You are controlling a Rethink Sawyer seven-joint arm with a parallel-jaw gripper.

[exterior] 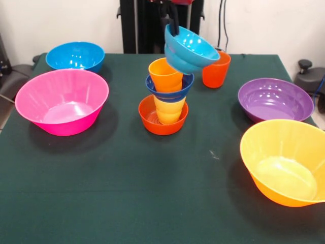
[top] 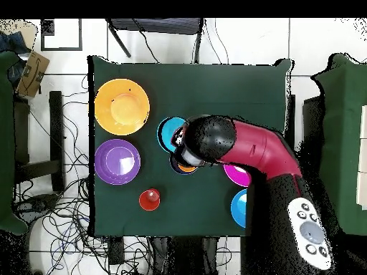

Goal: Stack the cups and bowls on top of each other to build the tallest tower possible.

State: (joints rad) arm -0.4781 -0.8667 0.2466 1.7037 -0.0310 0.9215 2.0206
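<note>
The tower stands mid-table: a small orange-red bowl (exterior: 152, 120) as base, a yellow cup (exterior: 170, 109), a dark blue bowl (exterior: 170, 88) and a light orange cup (exterior: 163, 74). My gripper (exterior: 172, 26) comes down from above and is shut on the far rim of the cyan bowl (exterior: 192, 48). The bowl hangs tilted, its base at the light orange cup's rim; I cannot tell whether they touch. The red-orange cup (exterior: 217, 69) stands alone behind the tower. In the overhead view the cyan bowl (top: 169, 134) shows beside my arm (top: 244, 143), which hides part of the tower.
A medium blue bowl (exterior: 75, 56) and a large pink bowl (exterior: 62, 101) sit left of the tower. A purple bowl (exterior: 275, 99) and a large yellow-orange bowl (exterior: 287, 160) sit to the right. The table's front edge lies below.
</note>
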